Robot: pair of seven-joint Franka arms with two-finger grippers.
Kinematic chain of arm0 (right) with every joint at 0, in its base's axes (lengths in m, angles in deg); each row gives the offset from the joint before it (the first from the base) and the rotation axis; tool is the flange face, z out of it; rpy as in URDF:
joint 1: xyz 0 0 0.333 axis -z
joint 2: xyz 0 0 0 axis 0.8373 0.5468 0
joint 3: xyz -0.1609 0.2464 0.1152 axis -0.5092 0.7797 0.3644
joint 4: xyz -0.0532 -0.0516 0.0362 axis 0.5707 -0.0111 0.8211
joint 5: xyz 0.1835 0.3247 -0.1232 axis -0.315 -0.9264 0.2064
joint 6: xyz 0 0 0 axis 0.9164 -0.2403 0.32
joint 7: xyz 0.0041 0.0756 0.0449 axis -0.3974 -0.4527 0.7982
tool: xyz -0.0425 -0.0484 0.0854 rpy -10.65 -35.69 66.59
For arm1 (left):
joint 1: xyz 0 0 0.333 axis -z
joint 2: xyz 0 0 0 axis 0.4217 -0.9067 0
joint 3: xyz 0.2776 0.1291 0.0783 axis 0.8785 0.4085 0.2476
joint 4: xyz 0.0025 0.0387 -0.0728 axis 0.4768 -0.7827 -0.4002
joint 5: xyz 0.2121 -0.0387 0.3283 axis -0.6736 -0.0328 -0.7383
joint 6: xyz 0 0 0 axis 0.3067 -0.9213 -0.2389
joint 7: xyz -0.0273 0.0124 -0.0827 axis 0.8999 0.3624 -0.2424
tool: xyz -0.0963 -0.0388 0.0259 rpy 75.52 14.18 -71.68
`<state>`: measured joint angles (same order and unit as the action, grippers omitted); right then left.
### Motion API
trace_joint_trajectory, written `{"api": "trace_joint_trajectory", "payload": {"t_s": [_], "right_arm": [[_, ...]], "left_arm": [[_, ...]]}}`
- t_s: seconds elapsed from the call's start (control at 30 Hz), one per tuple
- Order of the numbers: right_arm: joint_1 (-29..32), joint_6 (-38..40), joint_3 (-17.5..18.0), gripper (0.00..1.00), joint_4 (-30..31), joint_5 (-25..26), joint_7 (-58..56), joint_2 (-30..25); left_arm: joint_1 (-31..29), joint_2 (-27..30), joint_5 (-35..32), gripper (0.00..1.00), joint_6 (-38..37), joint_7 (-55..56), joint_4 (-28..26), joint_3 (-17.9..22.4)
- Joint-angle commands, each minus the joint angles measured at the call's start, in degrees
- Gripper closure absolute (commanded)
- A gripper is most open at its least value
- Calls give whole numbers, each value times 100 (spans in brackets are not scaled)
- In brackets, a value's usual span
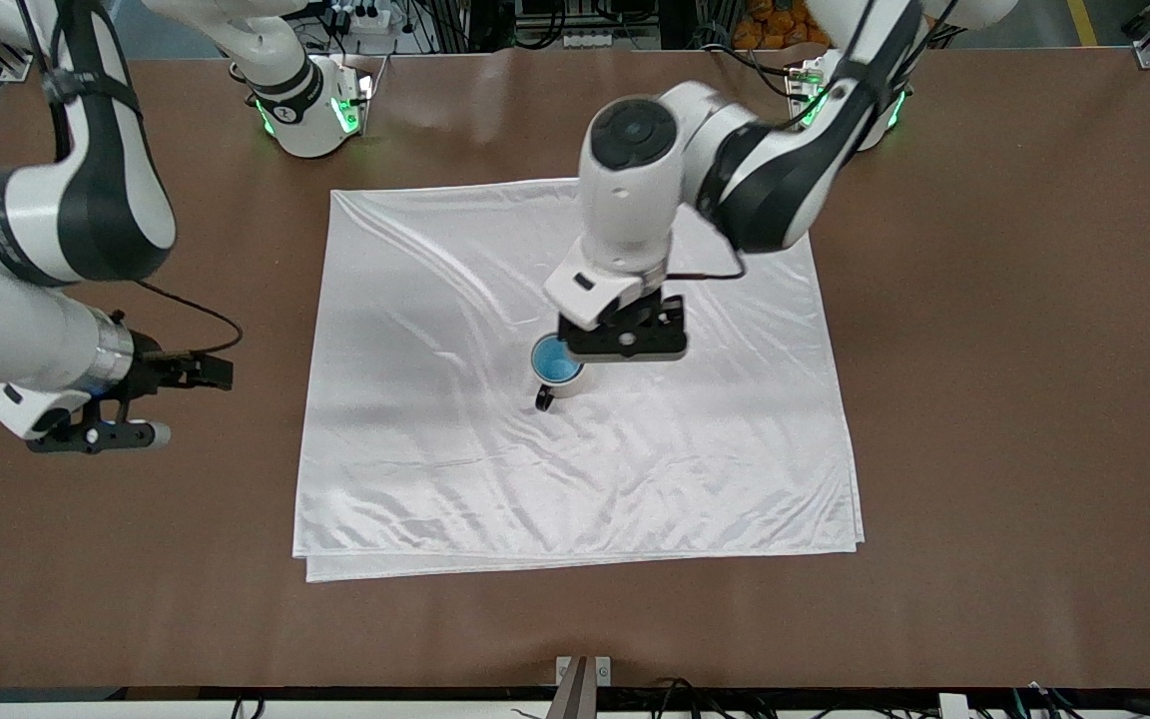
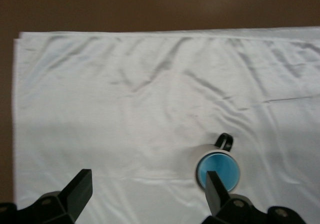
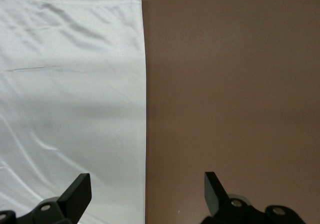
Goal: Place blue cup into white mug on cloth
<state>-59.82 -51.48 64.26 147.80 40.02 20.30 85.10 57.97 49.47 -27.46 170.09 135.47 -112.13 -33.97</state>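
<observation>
front view | blue cup in white mug, mug body mostly hidden | left hand spread | right hand spread

Room light is even and fairly bright, coming from overhead. The cloth throws a satin sheen, strongest along its wrinkles; no blown-out glare. The brown surface is matte, with a pale reflected patch near the robots' bases. A soft grey shadow lies on the cloth toward the right arm's end, and a faint one crosses the surface in the right wrist view. The left wrist view is slightly soft, with its dark fingers blurred at the edges. Green indicator lights glow on both bases.
</observation>
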Motion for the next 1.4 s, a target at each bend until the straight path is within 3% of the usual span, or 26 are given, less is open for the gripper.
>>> {"api": "trace_joint_trajectory", "payload": {"t_s": [0.0,0.33,0.53,0.7,0.97,1.37], "right_arm": [[32,339,31,0,369,93,-158,-793],[164,963,49,0,361,75,-545,-1576],[234,1078,58,0,317,40,-563,-1699],[235,1060,57,0,308,40,-598,-1717],[235,902,57,0,255,40,-607,-1717],[243,603,49,0,246,-241,-598,-1717]], "left_arm": [[-709,1028,-15,0,-795,-636,-339,-44],[-2080,1661,90,0,-1605,-1832,-356,-62],[-3038,1767,748,0,-1605,-2078,-400,-71],[-3794,1758,1215,0,-1430,-2921,-427,-132],[-4085,1732,1198,0,-1394,-3159,-515,-150],[-3839,1829,1198,0,-1026,-3327,-962,263]]}}
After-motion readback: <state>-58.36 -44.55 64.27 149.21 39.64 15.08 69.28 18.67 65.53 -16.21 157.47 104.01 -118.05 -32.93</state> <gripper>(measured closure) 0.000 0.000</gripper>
